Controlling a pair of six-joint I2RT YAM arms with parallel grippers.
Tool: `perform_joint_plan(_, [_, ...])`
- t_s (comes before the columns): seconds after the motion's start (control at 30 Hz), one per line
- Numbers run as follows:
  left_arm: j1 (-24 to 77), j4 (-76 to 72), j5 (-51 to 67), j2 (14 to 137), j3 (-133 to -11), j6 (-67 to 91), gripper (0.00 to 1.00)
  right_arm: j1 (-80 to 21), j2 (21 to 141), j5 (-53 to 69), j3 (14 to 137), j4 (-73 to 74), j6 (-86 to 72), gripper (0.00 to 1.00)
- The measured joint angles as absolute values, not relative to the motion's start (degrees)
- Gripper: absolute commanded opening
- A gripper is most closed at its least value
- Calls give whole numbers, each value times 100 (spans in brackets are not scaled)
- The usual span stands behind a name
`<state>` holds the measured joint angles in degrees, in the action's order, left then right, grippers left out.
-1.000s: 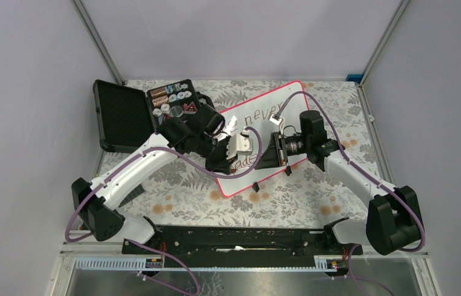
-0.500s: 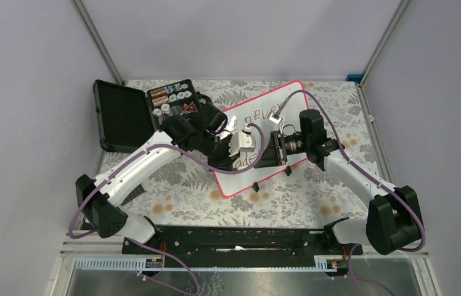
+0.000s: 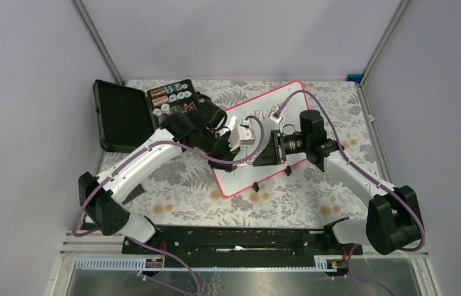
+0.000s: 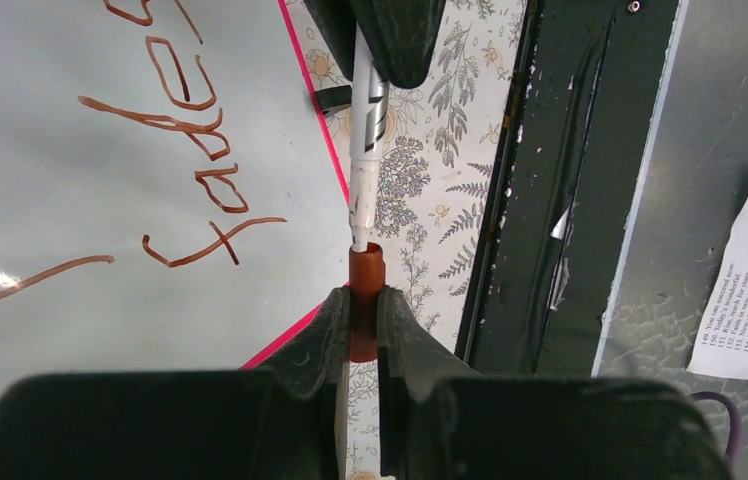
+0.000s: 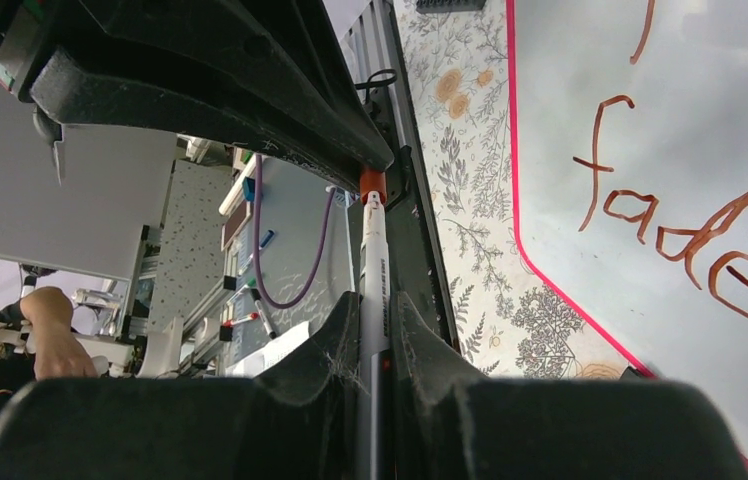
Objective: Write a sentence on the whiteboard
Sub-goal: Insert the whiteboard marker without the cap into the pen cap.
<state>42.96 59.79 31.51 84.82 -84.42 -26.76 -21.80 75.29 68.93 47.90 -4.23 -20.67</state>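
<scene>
– Left wrist view first: what does the left gripper point(image 4: 365, 305) have?
– Its fingers are clamped on a brown marker cap point(image 4: 365, 265). The cap's open mouth points away, toward the right gripper point(image 4: 382, 45).
– And the right one?
– It is closed on the barrel of the white marker point(image 4: 366, 120). The tip sits right at the cap's mouth and seems to be just entering; whether it has seated I cannot tell.
– How do the axes lie?
– Marker and cap share one line, running left to right between the two grippers, just over the near edge of the whiteboard point(image 3: 240, 179). I judge that capping needs only a straight push along that line. Sideways drift could catch the tip on the cap's rim.
– Where is the board?
– It lies flat, slanting from mid-bench toward the far right corner, to the right of the open black case point(image 3: 123, 117) at the far left.
– And the sentence point(image 4: 190, 170)?
– "fades" reads in brown just beside the marker. The writing looks finished, as far as it shows.
</scene>
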Motion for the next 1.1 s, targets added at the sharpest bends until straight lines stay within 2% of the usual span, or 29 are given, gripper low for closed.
perform_joint_plan(0.7, [4082,5826,3597,8523,-8737,-2591,0,-2305,7533,6847,4696,-1210,-2488,0])
perform_joint_plan(1.1, [4517,6307,2864,8882,-9105,-2783,0,-2436,7780,6860,4587,-1505,-2803,0])
